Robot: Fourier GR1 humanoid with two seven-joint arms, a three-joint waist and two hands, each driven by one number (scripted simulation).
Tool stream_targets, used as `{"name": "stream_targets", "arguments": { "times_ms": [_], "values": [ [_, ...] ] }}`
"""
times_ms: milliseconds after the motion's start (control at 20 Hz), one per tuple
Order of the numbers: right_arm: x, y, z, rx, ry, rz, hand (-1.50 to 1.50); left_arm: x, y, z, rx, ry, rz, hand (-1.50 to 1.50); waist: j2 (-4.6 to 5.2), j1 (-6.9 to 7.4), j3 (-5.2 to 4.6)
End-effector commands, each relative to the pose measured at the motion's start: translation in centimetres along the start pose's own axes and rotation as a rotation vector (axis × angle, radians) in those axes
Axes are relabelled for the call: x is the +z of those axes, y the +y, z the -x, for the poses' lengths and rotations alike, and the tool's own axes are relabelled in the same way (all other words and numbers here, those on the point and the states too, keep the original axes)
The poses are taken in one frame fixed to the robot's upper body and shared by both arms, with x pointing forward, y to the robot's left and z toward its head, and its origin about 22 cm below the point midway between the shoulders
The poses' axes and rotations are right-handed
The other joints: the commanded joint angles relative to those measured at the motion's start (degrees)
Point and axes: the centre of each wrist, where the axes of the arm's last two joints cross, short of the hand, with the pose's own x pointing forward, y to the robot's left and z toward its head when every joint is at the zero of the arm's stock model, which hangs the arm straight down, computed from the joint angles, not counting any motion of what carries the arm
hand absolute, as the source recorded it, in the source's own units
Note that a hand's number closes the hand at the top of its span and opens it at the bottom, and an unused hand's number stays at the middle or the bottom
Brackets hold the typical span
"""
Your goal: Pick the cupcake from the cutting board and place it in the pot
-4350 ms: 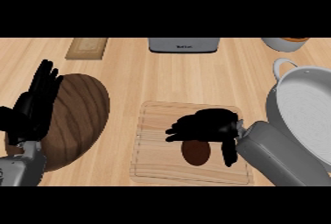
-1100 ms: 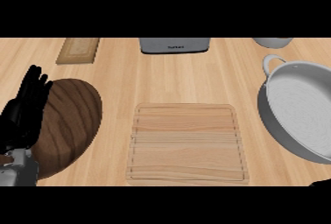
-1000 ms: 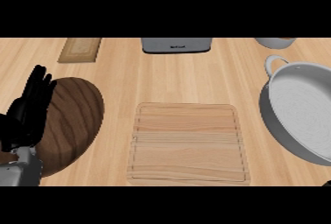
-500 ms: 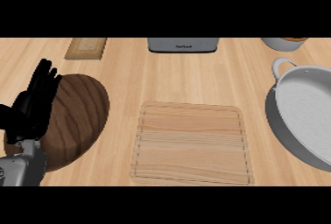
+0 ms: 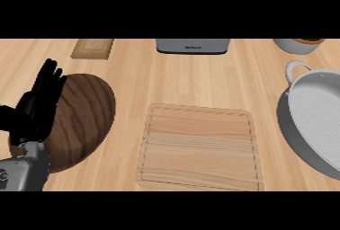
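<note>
Cutting board (image 5: 199, 148) — pale wood, top bare. Pot (image 5: 317, 119) — grey, right edge; cupcake not visible. Left hand (image 5: 36, 110) — fingers straight, resting over dark wooden plate (image 5: 86, 117).

Light wooden counter (image 5: 199, 81), cutting board (image 5: 199, 148), grey pot (image 5: 317, 121), dark oval board (image 5: 83, 117), small block (image 5: 93, 47), grey appliance (image 5: 192, 45), cup (image 5: 299, 45)

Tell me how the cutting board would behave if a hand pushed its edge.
The cutting board looks like a flat, stiff wooden slab, so it would probably slide across the counter rather than bend or tip. Nothing lies on it now, so it likely moves easily.
</note>
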Motion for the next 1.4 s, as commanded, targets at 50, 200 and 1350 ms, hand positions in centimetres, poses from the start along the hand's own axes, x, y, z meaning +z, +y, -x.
{"name": "stream_targets", "arguments": {
  "times_ms": [50, 200, 1350],
  "values": [
    [-2.9, 5.6, 3.3, 0.07, -0.03, -0.026, 1.5, 0.2, -1.3, 0.1, -0.007, -0.004, 0.007, 0.0, -0.02, 0.05, 0.04],
    [-3.4, 5.7, 5.1, 0.085, 0.003, -0.06, 1.5, -0.4, 0.0, 0.0, -0.001, 0.006, -0.006, 0.0, -0.25, -0.85, -0.02],
    [-5.2, 4.5, 13.1, -0.798, 0.128, -0.097, -1.5, 0.2, -0.3, 0.2, 0.001, 0.017, -0.007, 0.0, -0.2, -1.06, 0.01]
  ]
}}
